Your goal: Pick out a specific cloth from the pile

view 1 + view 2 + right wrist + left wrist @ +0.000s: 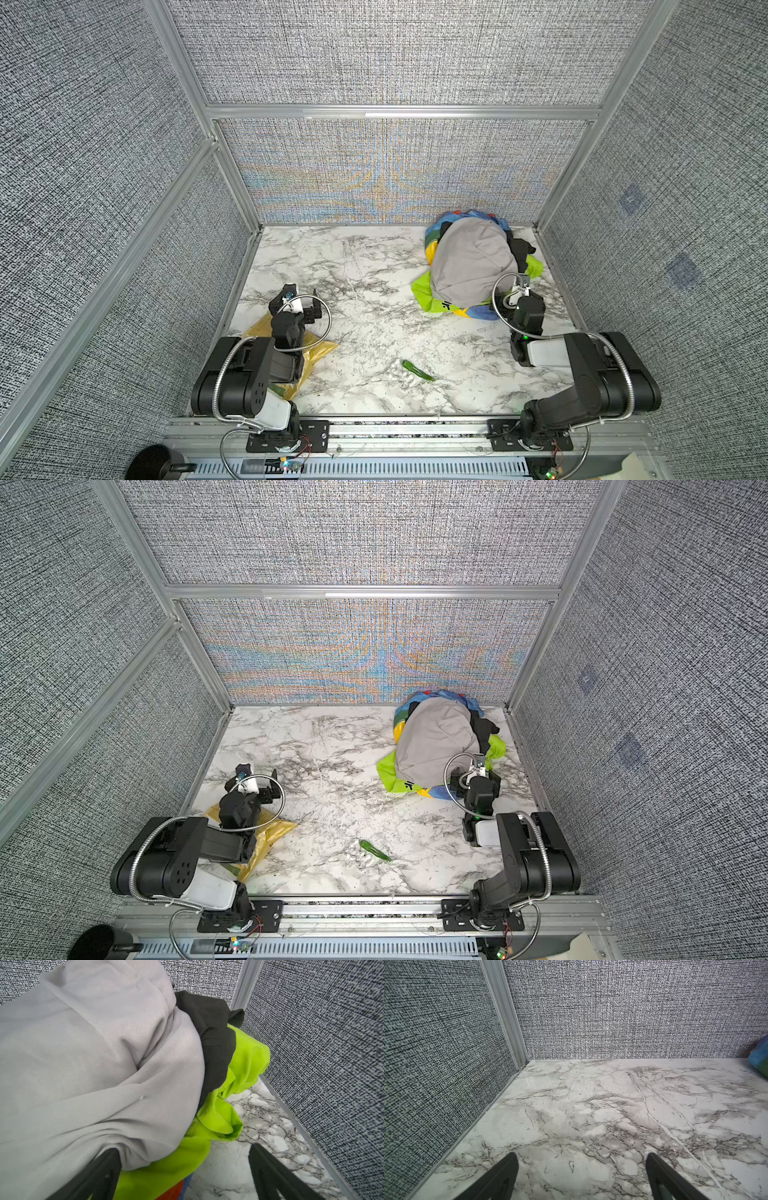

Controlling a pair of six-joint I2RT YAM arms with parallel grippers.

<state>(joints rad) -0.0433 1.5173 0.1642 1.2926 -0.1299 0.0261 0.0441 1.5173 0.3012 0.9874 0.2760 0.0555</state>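
Our right gripper [185,1148] stands wide apart, holding nothing. It straddles the lime cloth [247,1057] peeking from under the grey cloth [93,1064] at lower right of the pile [469,266], probably lining up a pinch. The left gripper [580,1155] gapes empty over the table [591,1105].

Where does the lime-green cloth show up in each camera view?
In a top view: the lime-green cloth sticks out from under the grey cloth, at its near left edge.
In a top view: the lime-green cloth at that same edge.
Left wrist: not in it.
Right wrist: the lime-green cloth lies under the grey cloth and the black garment.
Shared landmark: the grey cloth on top of it.
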